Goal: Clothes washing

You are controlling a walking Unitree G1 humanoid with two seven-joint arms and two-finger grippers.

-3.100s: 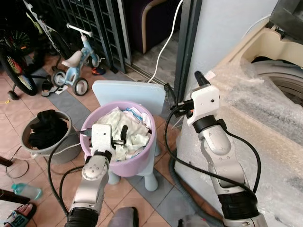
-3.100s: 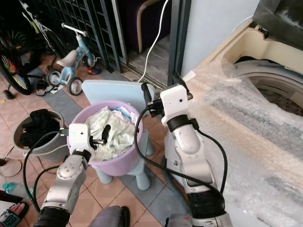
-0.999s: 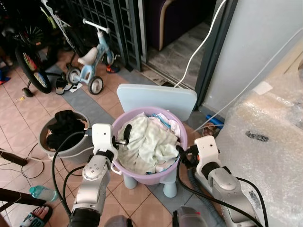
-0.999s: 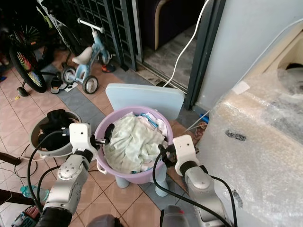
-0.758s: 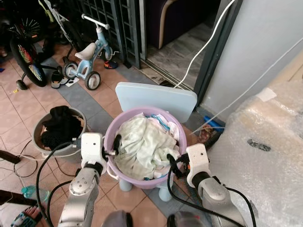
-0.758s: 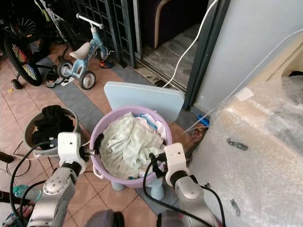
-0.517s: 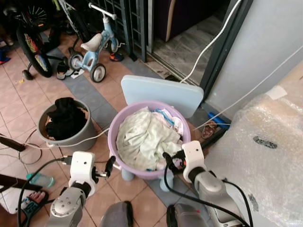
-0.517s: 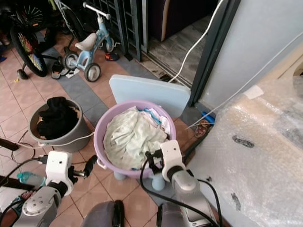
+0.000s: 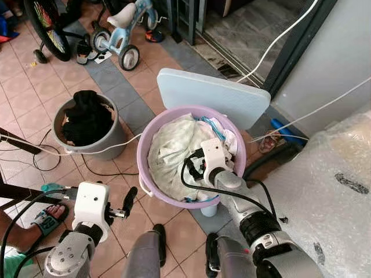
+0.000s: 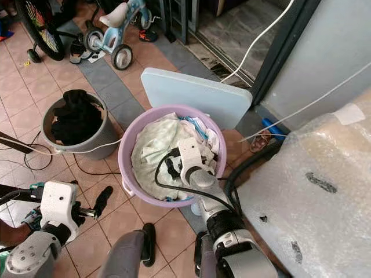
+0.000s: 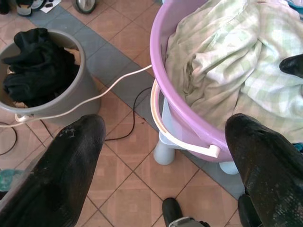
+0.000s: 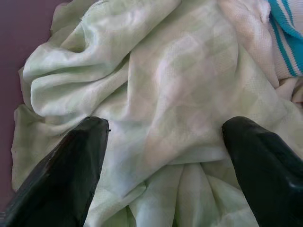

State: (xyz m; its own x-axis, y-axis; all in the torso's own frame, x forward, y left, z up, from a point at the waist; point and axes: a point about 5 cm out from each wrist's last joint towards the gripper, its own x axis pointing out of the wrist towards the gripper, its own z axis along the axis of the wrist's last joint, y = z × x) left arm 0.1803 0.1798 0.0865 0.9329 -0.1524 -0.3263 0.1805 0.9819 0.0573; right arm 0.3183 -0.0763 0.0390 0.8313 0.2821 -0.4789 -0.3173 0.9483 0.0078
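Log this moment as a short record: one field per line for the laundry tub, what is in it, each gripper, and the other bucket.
tub: purple tub standing on a pale blue child's chair
contents: pale green checked cloth on top, white and blue-striped pieces beside it
right gripper: right gripper open, over the green cloth inside the tub
left gripper: left gripper open, outside the tub
other bucket: grey bucket of black clothes on the floor

This is a home, in a tiled laundry corner near an open doorway. A purple plastic tub (image 9: 152,174) full of pale green and white clothes (image 9: 174,156) stands on a light blue plastic child's chair (image 9: 214,98). Beside it is a grey bucket (image 9: 113,136) with dark clothes (image 9: 87,116). A blue child's tricycle (image 9: 124,23) and a bicycle wheel (image 9: 43,26) stand on the reddish-brown floor tiles (image 9: 35,98).
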